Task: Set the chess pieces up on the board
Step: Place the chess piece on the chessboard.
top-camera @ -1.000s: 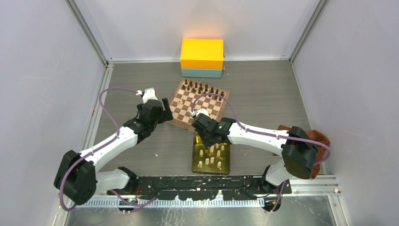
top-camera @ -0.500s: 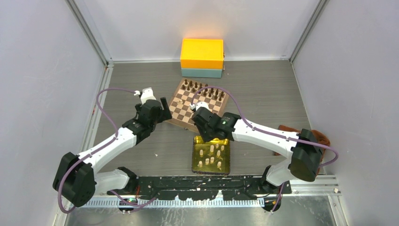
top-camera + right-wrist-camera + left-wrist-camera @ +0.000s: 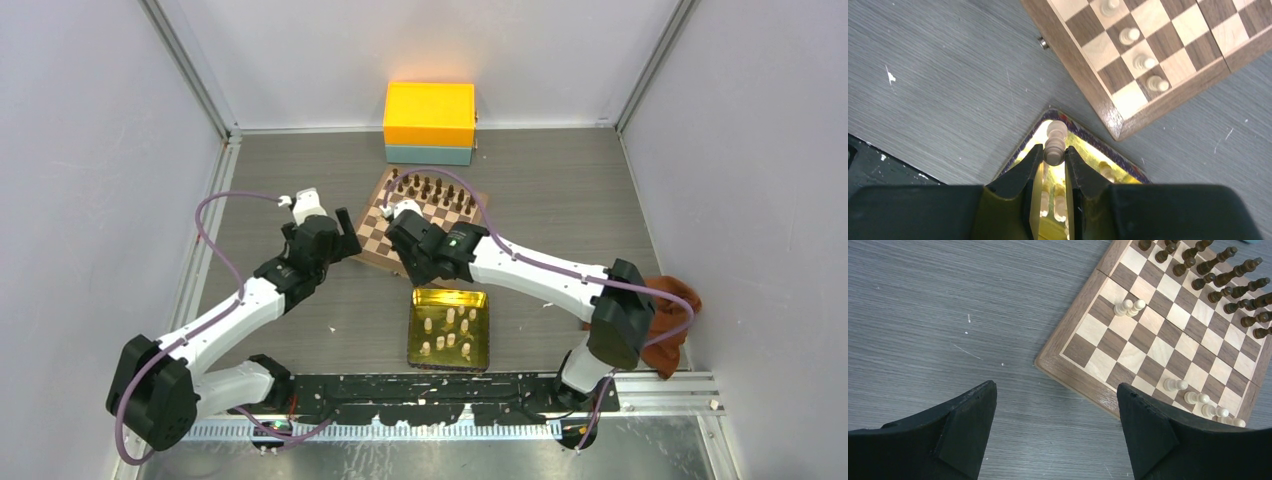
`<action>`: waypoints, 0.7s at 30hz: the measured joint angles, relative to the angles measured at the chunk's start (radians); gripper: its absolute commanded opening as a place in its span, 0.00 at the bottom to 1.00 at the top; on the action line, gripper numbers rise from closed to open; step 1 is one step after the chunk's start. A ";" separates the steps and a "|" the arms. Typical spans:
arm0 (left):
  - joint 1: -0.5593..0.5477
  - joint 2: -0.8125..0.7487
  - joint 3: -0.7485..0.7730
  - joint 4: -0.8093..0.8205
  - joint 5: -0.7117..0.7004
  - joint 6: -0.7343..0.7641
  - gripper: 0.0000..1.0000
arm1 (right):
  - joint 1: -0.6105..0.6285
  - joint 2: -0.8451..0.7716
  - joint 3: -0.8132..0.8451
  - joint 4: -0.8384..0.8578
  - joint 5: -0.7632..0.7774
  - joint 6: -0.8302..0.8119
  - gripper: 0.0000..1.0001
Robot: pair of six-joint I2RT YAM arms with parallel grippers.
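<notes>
Two grippers at the board's (image 3: pixel 1143 347) near edge.
Our right gripper (image 3: pixel 1053 150) clasps a cream chess piece (image 3: pixel 1055 141) by the tray's (image 3: pixel 413 330) far corner; our left gripper (image 3: pixel 1056 385) gapes over bare table (image 3: pixel 948 315) left of the board.

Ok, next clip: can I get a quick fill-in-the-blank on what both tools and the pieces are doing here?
1. The right tool is shut on a pale ____.
2. The left tool is ____ and holds nothing.
3. Loose pale pieces stand in the gold ____.
4. The dark pieces line two rows of the ____.
Missing words: chess piece; open; tray; board.
</notes>
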 measured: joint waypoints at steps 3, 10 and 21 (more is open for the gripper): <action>0.000 -0.011 -0.008 0.000 0.000 0.000 0.91 | -0.006 0.050 0.051 -0.002 0.003 -0.014 0.01; 0.000 -0.032 -0.019 0.000 0.000 -0.003 0.90 | -0.035 0.164 0.156 0.002 -0.003 -0.043 0.01; 0.000 -0.051 -0.029 -0.001 -0.008 -0.003 0.90 | -0.097 0.358 0.324 0.015 -0.034 -0.082 0.01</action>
